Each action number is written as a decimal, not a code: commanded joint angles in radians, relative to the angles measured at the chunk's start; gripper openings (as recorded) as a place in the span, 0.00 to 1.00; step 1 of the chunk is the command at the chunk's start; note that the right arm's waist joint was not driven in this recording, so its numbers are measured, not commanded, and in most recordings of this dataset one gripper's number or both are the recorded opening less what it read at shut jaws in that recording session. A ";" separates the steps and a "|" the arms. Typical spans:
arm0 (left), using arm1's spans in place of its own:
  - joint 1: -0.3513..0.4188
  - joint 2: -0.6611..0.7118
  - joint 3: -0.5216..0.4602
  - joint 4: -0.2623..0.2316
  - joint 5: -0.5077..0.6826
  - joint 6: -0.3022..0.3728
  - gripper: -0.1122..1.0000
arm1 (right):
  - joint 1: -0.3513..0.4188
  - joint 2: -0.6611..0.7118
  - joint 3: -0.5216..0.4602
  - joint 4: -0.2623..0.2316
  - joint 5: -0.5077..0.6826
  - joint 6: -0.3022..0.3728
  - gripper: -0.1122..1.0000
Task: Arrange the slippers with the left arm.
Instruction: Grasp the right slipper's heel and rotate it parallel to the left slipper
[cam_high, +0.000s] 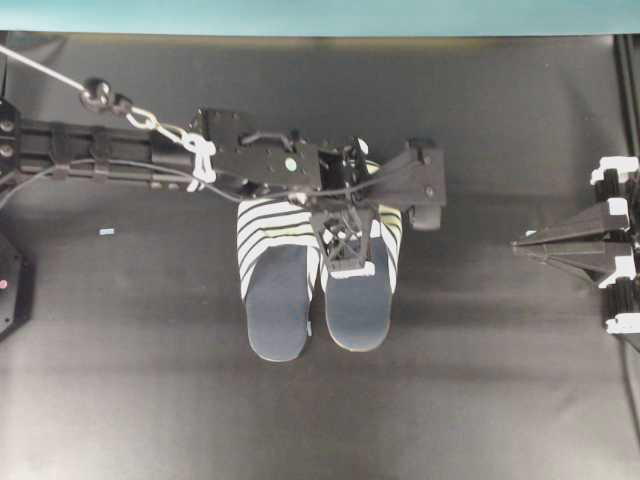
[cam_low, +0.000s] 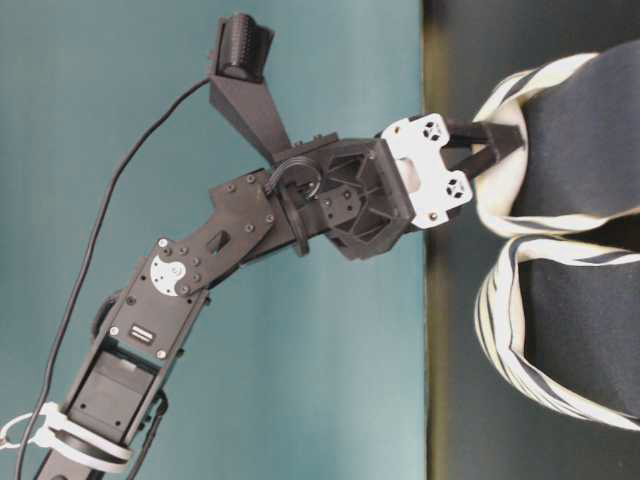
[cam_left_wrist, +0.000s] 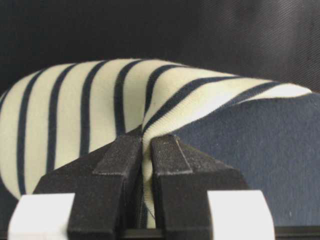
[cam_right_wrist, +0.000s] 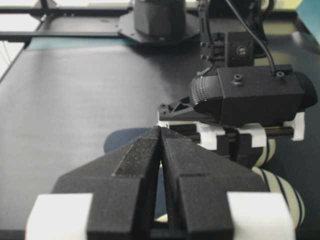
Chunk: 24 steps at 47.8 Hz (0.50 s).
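Two striped cream and navy slippers lie side by side in the middle of the black table, heels toward the front: one on the left (cam_high: 278, 300) and one on the right (cam_high: 357, 310). My left gripper (cam_high: 348, 258) hangs over the right slipper. In the left wrist view it (cam_left_wrist: 146, 142) is shut on the rim of that slipper's striped upper (cam_left_wrist: 90, 110), beside the navy insole (cam_left_wrist: 260, 145). The table-level view shows the same pinch (cam_low: 490, 150). My right gripper (cam_high: 518, 245) is shut and empty at the far right, also seen in its wrist view (cam_right_wrist: 160, 129).
The left arm (cam_high: 120, 160) stretches in from the left edge with cables. A small light fleck (cam_high: 107, 231) lies on the table at the left. A teal wall (cam_high: 320, 15) runs along the back edge. The table (cam_high: 480, 380) is a black mat.
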 joint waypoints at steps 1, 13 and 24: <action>-0.006 -0.005 0.002 0.003 -0.006 0.005 0.11 | 0.000 0.005 -0.006 0.003 -0.011 0.005 0.10; -0.014 -0.005 0.014 0.003 -0.032 0.006 0.12 | 0.000 0.005 -0.003 0.003 -0.011 0.005 0.10; -0.017 -0.006 0.018 0.003 -0.043 -0.005 0.45 | 0.000 0.005 -0.005 0.003 -0.011 0.005 0.10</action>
